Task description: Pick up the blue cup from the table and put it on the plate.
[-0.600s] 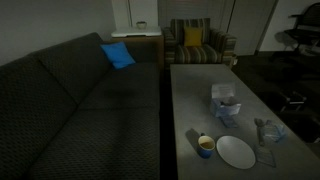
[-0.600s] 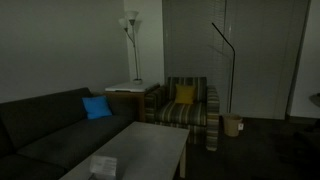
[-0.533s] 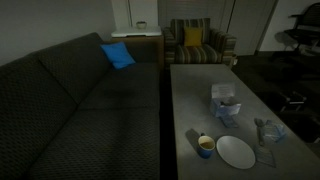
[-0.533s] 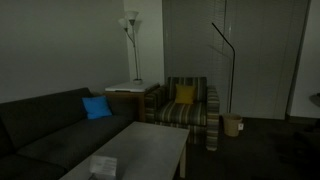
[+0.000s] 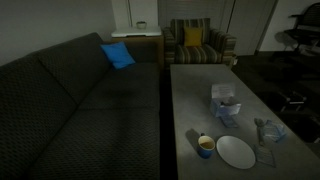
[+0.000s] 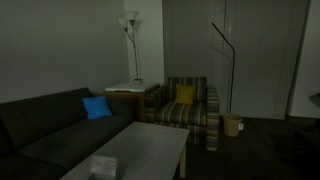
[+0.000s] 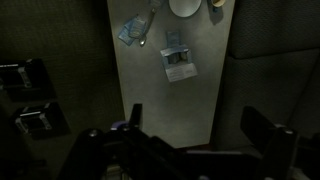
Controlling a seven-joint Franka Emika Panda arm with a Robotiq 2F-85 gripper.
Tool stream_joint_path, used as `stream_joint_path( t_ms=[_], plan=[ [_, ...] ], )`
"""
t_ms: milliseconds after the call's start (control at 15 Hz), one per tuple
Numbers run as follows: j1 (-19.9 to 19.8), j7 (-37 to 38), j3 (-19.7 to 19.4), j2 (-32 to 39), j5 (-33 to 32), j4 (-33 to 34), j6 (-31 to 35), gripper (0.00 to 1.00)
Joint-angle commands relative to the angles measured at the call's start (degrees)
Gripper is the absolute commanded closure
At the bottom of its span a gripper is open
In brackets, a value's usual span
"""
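The blue cup [image 5: 205, 146] stands on the grey table [image 5: 190, 100] near its front end, just left of the white plate [image 5: 236, 152]. In the wrist view the cup [image 7: 216, 4] and the plate [image 7: 184, 6] sit at the top edge, cut off by the frame. My gripper [image 7: 200, 125] is open and empty, high above the opposite end of the table, far from the cup. The arm does not show in either exterior view.
A tissue box [image 5: 225, 101] and a crumpled blue-white wrapper [image 5: 270, 130] lie on the table; they also show in the wrist view as the tissue box [image 7: 177, 62] and the wrapper [image 7: 134, 31]. A dark sofa [image 5: 70, 100] runs along the table. A striped armchair [image 6: 185, 105] stands beyond.
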Motion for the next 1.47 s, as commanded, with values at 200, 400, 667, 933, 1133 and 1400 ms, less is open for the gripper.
stream_joint_path(
  t_ms=[200,400,667,933,1133,1400],
  plan=[
    [-1.1,-0.4,0.9,0.1,0.5,0.1,-0.1,0.0],
    [-1.1,-0.4,0.9,0.1,0.5,0.1,-0.1,0.0],
    [-0.7,-2.2,0.3,2.1,1.0,2.0,-1.3,0.0],
    [0.0,-2.5,0.7,5.6,1.9,4.7,-1.0,0.0],
    [0.5,-1.8,1.4,9.7,3.3,7.8,0.1,0.0],
    [1.3,-2.3,2.7,16.4,6.5,13.0,1.1,0.0]
  ],
)
